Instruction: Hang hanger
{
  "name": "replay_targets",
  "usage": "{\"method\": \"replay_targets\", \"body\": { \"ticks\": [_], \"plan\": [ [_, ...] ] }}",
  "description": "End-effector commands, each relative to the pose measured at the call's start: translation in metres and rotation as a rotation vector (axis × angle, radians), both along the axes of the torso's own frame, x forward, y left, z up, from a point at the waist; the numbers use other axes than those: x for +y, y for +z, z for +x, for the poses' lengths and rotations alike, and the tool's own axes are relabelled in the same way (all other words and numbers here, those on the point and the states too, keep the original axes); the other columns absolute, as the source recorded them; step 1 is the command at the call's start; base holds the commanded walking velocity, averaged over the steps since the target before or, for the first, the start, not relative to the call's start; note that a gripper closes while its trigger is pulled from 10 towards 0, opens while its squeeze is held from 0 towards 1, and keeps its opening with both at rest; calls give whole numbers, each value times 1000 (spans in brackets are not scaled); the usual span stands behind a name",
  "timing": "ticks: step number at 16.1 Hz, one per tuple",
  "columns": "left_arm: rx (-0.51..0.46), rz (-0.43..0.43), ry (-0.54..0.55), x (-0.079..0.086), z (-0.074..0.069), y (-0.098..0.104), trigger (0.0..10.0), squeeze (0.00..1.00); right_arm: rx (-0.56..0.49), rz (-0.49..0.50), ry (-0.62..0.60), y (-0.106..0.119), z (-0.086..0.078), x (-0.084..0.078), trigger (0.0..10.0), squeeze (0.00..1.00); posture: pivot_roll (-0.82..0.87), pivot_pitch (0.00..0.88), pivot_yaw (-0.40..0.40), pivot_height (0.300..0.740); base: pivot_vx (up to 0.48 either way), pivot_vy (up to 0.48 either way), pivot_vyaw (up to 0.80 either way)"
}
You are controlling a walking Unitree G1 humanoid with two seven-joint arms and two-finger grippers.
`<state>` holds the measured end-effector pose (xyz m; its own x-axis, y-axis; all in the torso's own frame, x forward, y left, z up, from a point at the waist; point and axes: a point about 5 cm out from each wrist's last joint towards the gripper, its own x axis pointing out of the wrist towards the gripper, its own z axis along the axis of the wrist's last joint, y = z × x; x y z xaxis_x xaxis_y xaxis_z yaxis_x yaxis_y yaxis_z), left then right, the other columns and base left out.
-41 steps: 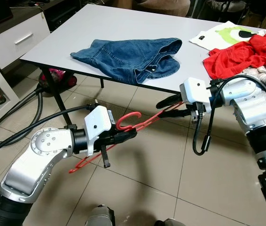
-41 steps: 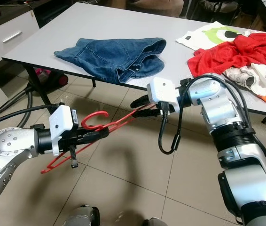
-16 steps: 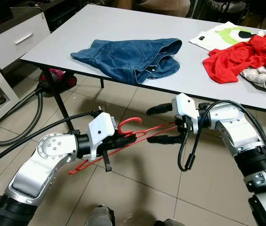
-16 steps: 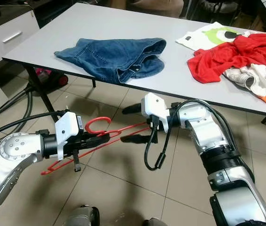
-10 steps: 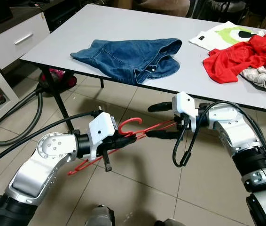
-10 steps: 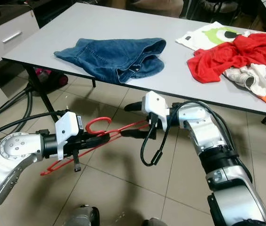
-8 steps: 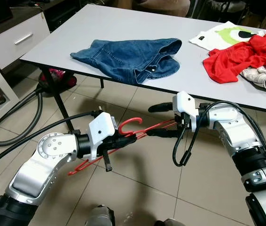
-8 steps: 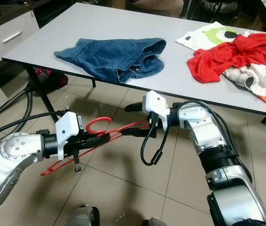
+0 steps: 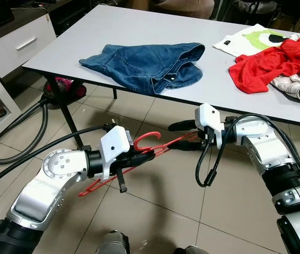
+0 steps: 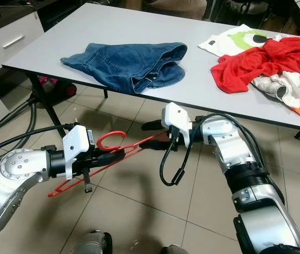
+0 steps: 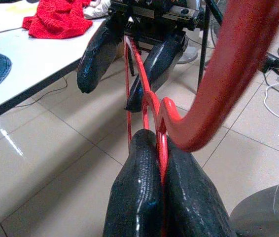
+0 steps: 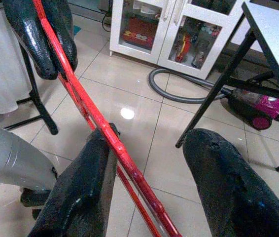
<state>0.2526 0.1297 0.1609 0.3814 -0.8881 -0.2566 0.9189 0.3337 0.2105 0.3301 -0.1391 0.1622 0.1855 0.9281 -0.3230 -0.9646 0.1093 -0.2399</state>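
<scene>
Left tool [image 9: 146, 152] clamped red hanger [image 9: 163, 148] near hook, below bench [image 9: 86, 37] front edge; right tool [image 12: 152, 187] spread around hanger arm. Handover step; next move likely required right closing.

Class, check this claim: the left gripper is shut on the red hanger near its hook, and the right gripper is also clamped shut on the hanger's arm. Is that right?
Not quite. The left gripper is indeed shut on the red hanger near its hook, but the right gripper is open: the right wrist view shows its fingers spread apart, with the hanger's arm lying against one finger only.
</scene>
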Motion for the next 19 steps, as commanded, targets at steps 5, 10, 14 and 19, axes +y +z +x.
{"method": "replay_targets", "body": {
  "ticks": [5, 10, 14, 19],
  "plan": [
    [-33, 3, -30, 0, -2, 8, 10000, 0, -22, -29, 15, 6, 3, -4, 0, 0, 91, 83, 10, 740, 0, 0, 0],
    [-38, 5, -25, 1, -3, 8, 10000, 0, -75, 9, -1, 18, 8, -1, 0, 0, 97, 74, 6, 740, 0, 0, 0],
    [-35, 2, -18, 1, -4, 7, 10000, 0, -154, 294, -157, 66, 19, -10, 0, 0, 98, 70, 1, 740, 0, 0, 0],
    [-32, 1, -24, 0, -3, 6, 10000, 0, -76, 405, -237, 68, 20, -27, 0, 0, 86, 73, 10, 740, 0, 0, 0]
  ]
}}
